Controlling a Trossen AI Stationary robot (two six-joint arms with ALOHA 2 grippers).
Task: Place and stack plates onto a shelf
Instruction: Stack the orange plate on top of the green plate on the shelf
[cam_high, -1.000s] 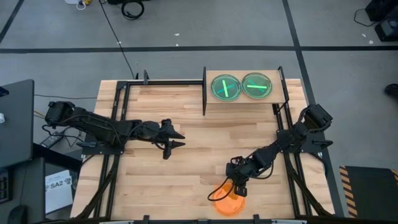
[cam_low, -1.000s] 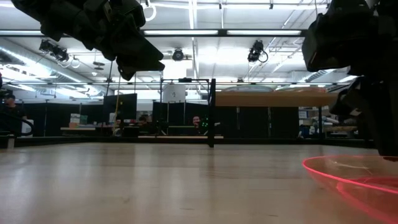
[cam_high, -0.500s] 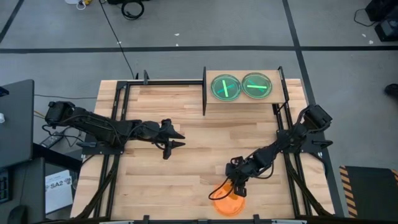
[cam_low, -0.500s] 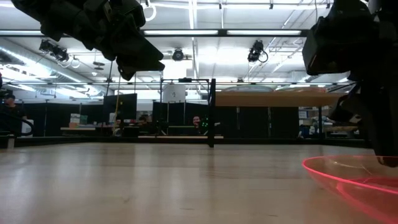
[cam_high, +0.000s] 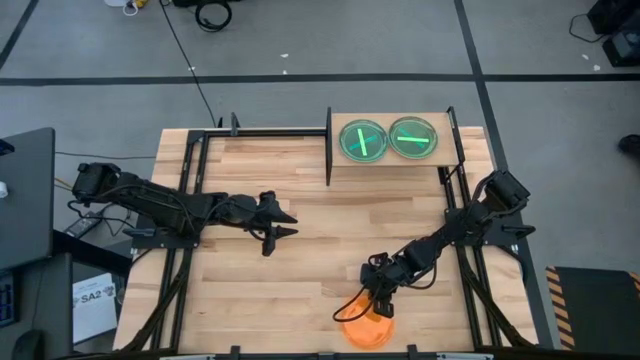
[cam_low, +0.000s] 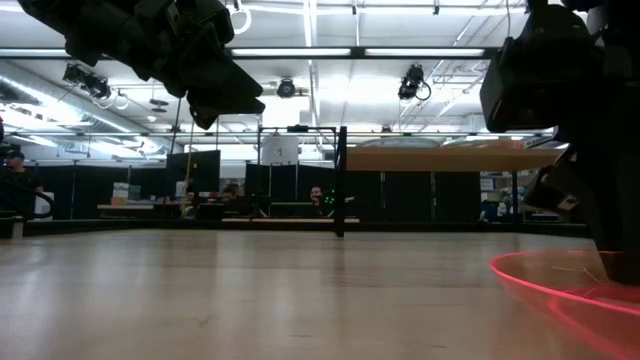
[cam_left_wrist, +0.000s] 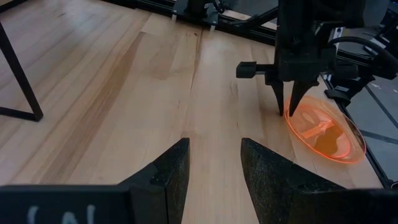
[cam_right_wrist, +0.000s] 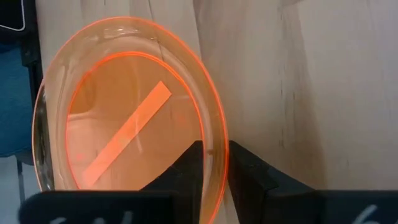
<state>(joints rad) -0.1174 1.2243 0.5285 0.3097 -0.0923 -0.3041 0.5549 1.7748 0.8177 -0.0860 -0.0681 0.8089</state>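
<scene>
Between the fingers of the right tool (cam_right_wrist: 211, 177) runs the near rim of the orange plate (cam_right_wrist: 124, 118), one finger inside the dish and one outside, the gap between them narrow; whether they already press on the plastic I cannot tell. Straddling the edge like this looks like the only workable way to lift so shallow a dish. That plate lies on the bench (cam_high: 300, 260) directly beneath the right tool (cam_high: 380, 305), at the front edge, far from the shelf (cam_high: 395, 160), where two green plates (cam_high: 363, 139) sit side by side.

Off to that tool's side, the left tool (cam_high: 275, 222) hangs above bare wood, fingers partly open and empty, apparently waiting.

The right wrist view best shows the rim passing between the fingers. From overhead the arm covers that contact, though only there do shelf and green plates appear in plan. The left wrist view shows the right tool (cam_left_wrist: 292, 102) pointing down at a slant onto the plate's edge.
</scene>
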